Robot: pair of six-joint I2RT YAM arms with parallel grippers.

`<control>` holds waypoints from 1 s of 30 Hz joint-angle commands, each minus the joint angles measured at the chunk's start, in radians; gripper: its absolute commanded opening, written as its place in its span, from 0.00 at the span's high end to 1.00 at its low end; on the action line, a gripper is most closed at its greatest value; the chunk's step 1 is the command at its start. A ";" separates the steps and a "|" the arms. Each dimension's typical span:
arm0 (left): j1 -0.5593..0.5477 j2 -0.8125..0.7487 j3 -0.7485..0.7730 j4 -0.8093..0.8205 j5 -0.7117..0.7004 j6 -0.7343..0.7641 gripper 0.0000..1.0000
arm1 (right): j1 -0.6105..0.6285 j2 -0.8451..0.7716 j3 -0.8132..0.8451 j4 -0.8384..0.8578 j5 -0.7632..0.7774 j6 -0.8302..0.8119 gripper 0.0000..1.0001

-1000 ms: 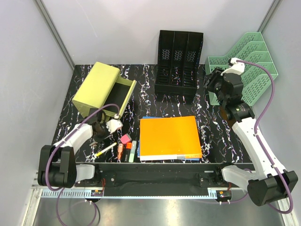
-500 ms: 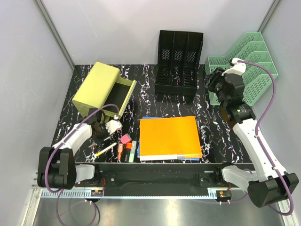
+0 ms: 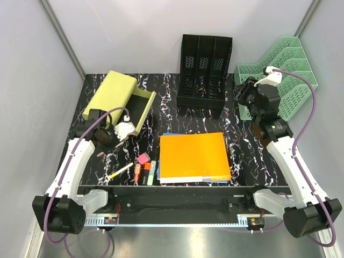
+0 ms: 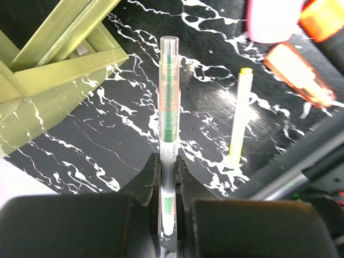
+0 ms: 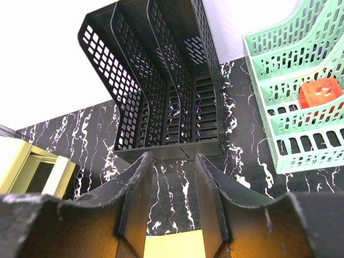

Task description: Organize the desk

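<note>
Bare desk (image 3: 199, 121) between orange folder (image 3: 194, 156) and black file holder (image 3: 204, 72), olive drawer box (image 3: 110, 99) beside left end effector (image 3: 124, 131)

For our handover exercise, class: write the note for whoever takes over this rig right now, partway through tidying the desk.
Left end effector: shut on a clear pen with green refill, beside the open olive drawer box.
Right end effector: open, empty, facing the black file holder.
Done: an orange item sits in the mint tray.
Left: yellow pen, pink item, highlighters and orange folder lie on the desk.
</note>
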 commanded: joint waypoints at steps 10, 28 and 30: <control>-0.001 0.251 0.520 -0.072 0.284 -0.297 1.00 | 0.011 -0.033 -0.014 0.052 0.020 0.001 0.56; -0.046 0.611 0.761 0.121 0.235 -0.527 1.00 | 0.020 -0.033 -0.044 0.074 0.006 0.014 0.56; -0.047 0.629 0.761 0.135 0.227 -0.529 1.00 | 0.018 -0.030 -0.044 0.075 0.008 0.014 0.57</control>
